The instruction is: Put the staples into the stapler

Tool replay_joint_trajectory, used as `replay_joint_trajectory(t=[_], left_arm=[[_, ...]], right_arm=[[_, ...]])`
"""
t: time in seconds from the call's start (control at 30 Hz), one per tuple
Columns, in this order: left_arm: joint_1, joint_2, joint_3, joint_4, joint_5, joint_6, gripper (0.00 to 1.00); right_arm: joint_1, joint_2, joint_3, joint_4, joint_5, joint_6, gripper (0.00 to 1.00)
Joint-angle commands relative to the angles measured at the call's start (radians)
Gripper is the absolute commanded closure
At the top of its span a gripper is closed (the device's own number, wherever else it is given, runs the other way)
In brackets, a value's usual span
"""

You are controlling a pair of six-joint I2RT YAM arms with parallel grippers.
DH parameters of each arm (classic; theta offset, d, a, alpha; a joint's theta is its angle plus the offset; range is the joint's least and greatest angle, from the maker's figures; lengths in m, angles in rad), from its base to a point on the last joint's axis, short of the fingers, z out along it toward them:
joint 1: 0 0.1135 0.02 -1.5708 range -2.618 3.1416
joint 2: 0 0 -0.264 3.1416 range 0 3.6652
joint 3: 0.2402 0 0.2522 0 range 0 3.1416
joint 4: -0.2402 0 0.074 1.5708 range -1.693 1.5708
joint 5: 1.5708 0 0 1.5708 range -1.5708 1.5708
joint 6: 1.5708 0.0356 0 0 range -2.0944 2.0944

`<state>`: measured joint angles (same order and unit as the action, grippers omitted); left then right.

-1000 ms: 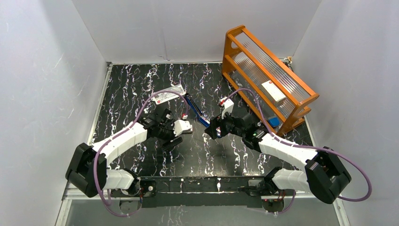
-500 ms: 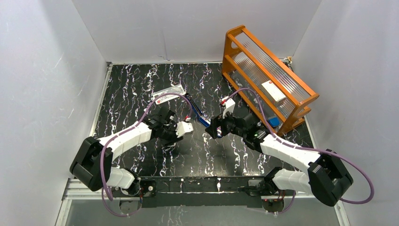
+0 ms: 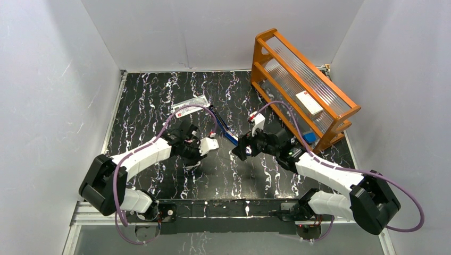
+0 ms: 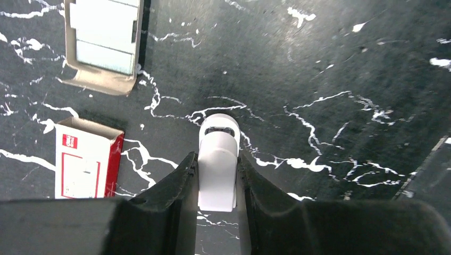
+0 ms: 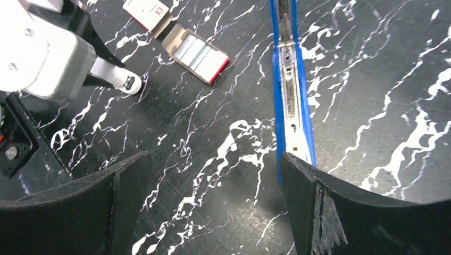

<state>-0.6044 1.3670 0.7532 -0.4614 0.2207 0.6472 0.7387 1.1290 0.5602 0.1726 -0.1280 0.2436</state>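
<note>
The blue stapler (image 5: 290, 79) lies opened out flat on the black marbled table, its silver rail facing up; it also shows in the top view (image 3: 223, 127). The grey staples (image 4: 103, 32) lie side by side in a small cardboard tray, also seen in the right wrist view (image 5: 194, 49). My left gripper (image 4: 217, 159) is shut on a small white oblong gadget (image 4: 218, 135), low over the table, near the tray. My right gripper (image 5: 211, 159) is open and empty, its right finger beside the stapler's near end.
A red-and-white cardboard box (image 4: 85, 159) lies next to the staple tray. A clear plastic packet (image 3: 191, 105) lies further back. An orange rack with clear panels (image 3: 303, 79) stands at the back right. White walls enclose the table.
My left arm has swung its elbow leftward, and its gripper has just shut on the white gadget. My right gripper has crept slightly nearer and to the left.
</note>
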Motion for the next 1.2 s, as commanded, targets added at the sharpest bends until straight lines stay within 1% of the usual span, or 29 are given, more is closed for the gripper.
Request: replay_joint_trajectory(t=[0.0,0.07,0.1,0.13,0.2,0.23,0.27,0.33,0.4,0.47,0.5,0.6,0.63,0.67,0.83,0.97,1.07,1.13,1.17], left_arm=[[-0.007,-0.054,0.082,-0.032,0.144,-0.022,1.0],[-0.008,-0.092,0.105,-0.025,0.242,-0.038,1.0],[-0.008,-0.107,0.11,-0.009,0.289,-0.055,1.0],[-0.009,-0.124,0.113,0.01,0.329,-0.072,1.0],[-0.015,-0.151,0.107,0.055,0.379,-0.101,1.0],[-0.02,-0.162,0.102,0.09,0.398,-0.113,1.0],[-0.024,-0.169,0.094,0.116,0.417,-0.123,1.0],[-0.036,-0.176,0.085,0.164,0.451,-0.136,1.0],[-0.044,-0.175,0.084,0.198,0.486,-0.143,1.0],[-0.046,-0.177,0.085,0.221,0.49,-0.146,1.0],[-0.046,-0.179,0.085,0.23,0.486,-0.147,1.0],[-0.046,-0.196,0.071,0.239,0.471,-0.136,1.0],[-0.046,-0.201,0.064,0.239,0.464,-0.131,1.0],[-0.046,-0.205,0.058,0.239,0.461,-0.126,1.0],[-0.046,-0.213,0.057,0.244,0.487,-0.126,1.0],[-0.045,-0.215,0.059,0.261,0.481,-0.127,1.0],[-0.045,-0.214,0.061,0.262,0.494,-0.13,1.0],[-0.046,-0.22,0.061,0.262,0.503,-0.13,1.0],[-0.046,-0.224,0.061,0.262,0.506,-0.132,1.0]], right_arm=[[-0.007,0.012,0.048,-0.025,-0.099,0.05,0.01],[-0.008,0.003,0.042,-0.015,-0.12,0.15,0.02],[-0.011,-0.002,0.03,0.009,-0.141,0.204,0.06],[-0.013,-0.004,0.015,0.048,-0.2,0.278,0.11],[-0.013,0.004,0.002,0.112,-0.26,0.38,0.21],[-0.014,0.012,0.0,0.131,-0.283,0.421,0.24],[-0.014,0.021,0.002,0.148,-0.309,0.453,0.24],[-0.015,0.038,0.009,0.204,-0.371,0.493,0.2],[-0.014,0.066,0.037,0.227,-0.429,0.498,0.18],[-0.014,0.1,0.085,0.186,-0.45,0.481,0.22],[-0.014,0.118,0.108,0.156,-0.45,0.47,0.27],[-0.014,0.148,0.138,0.113,-0.439,0.463,0.47],[-0.013,0.149,0.136,0.109,-0.434,0.466,0.51],[-0.014,0.149,0.132,0.111,-0.43,0.469,0.52],[-0.014,0.174,0.135,0.086,-0.416,0.464,0.53],[-0.013,0.209,0.144,0.076,-0.431,0.461,0.54],[-0.014,0.229,0.147,0.048,-0.425,0.455,0.6],[-0.014,0.236,0.146,0.022,-0.403,0.453,0.68],[-0.014,0.238,0.144,0.011,-0.39,0.456,0.69]])
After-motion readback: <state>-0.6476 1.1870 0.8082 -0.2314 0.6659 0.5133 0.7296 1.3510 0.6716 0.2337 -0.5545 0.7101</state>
